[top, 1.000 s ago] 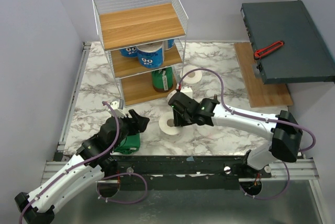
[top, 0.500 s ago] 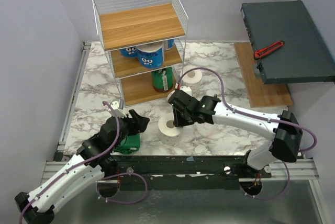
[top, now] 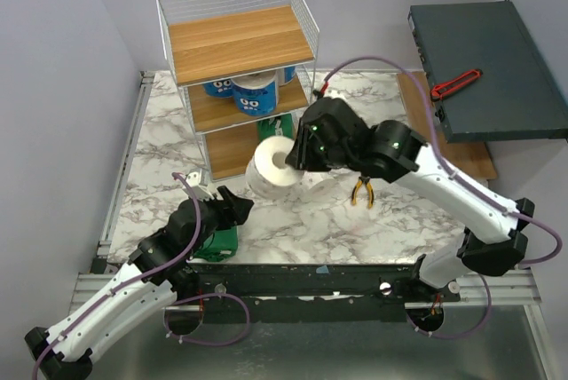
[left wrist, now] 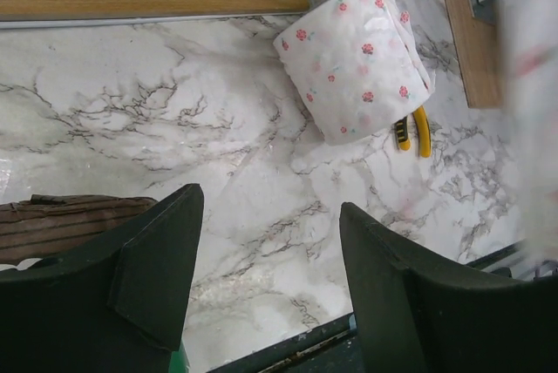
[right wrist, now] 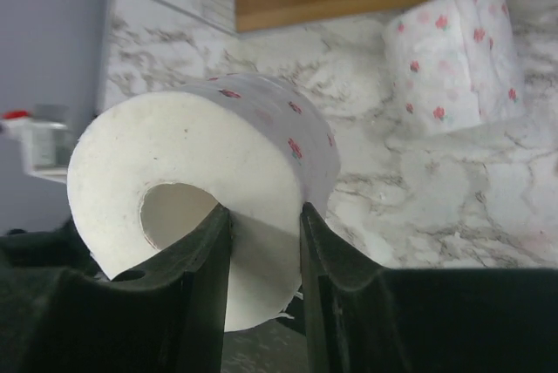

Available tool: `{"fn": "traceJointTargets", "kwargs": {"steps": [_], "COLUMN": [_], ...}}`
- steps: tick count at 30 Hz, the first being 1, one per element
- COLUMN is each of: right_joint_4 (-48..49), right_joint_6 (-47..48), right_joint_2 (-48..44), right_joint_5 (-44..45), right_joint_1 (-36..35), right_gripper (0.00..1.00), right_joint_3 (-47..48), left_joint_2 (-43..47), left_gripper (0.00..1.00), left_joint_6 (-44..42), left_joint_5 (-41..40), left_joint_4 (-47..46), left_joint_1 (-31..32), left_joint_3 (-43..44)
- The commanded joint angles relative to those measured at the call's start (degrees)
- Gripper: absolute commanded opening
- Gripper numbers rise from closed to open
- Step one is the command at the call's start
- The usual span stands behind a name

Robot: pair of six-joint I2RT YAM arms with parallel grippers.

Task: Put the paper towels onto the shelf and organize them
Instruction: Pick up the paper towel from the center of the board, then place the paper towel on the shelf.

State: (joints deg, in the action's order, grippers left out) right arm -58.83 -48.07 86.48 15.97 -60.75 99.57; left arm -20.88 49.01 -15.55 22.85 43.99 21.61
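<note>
Now the right gripper [right wrist: 266, 216] has clamped onto a white speckled roll [top: 266, 176] and lifted it clear of the worktop [top: 169, 162], where a second ago it stood on end near the middle of the near edge. One finger sits in the core and the other outside the wall, and the roll hangs roughly upright just before the open front of the shelf [top: 240, 43]. That looks like the carry, with the placing yet to come. The shelf, toward the worktop's far left corner, has a bare top board, blue-wrapped rolls [top: 255, 94] on the middle board and a green-wrapped roll [top: 277, 134] on the bottom. Another speckled roll [left wrist: 357, 59] lies on the worktop by the pliers [left wrist: 410, 133]. The left gripper [left wrist: 268, 207] hangs open and empty near the near left corner, just above a second green roll [top: 218, 241].
</note>
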Motion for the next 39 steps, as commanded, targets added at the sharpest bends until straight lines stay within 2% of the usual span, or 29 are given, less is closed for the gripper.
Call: {"fn": "traceJointTargets", "kwargs": {"steps": [1,5,10,17,26,39], "right_joint_4": [-9.0,-12.2,-9.7,-0.1,13.1,19.9], "right_joint_6": [-2.5,-0.9,1.5,3.5,8.3,12.1], "right_joint_2": [1.0,5.7,8.9,7.4,7.4,11.4], "right_joint_5": [8.2,12.1,15.2,23.6,27.6,35.1], "right_joint_1": [-0.2,-0.2,-0.1,-0.1,-0.1,-0.1], "right_gripper": [0.01,0.01,0.01,0.01,0.01,0.01], "right_joint_3": [16.2,28.7,39.6,39.0,37.1,37.6], "left_joint_2": [0.1,-1.4,-2.2,-2.0,-1.7,-1.5], "left_gripper": [0.67,0.66,0.66,0.66,0.66,0.66], "left_joint_6": [0.0,0.0,0.0,-0.9,-1.6,-3.0], "left_joint_5": [0.9,1.6,2.1,2.8,3.0,2.0], "left_joint_4": [0.4,0.1,1.2,2.4,3.4,2.8], "left_joint_1": [0.0,0.0,0.0,0.0,0.0,0.0], "left_joint_3": [0.8,1.8,3.0,3.8,4.1,5.3]}}
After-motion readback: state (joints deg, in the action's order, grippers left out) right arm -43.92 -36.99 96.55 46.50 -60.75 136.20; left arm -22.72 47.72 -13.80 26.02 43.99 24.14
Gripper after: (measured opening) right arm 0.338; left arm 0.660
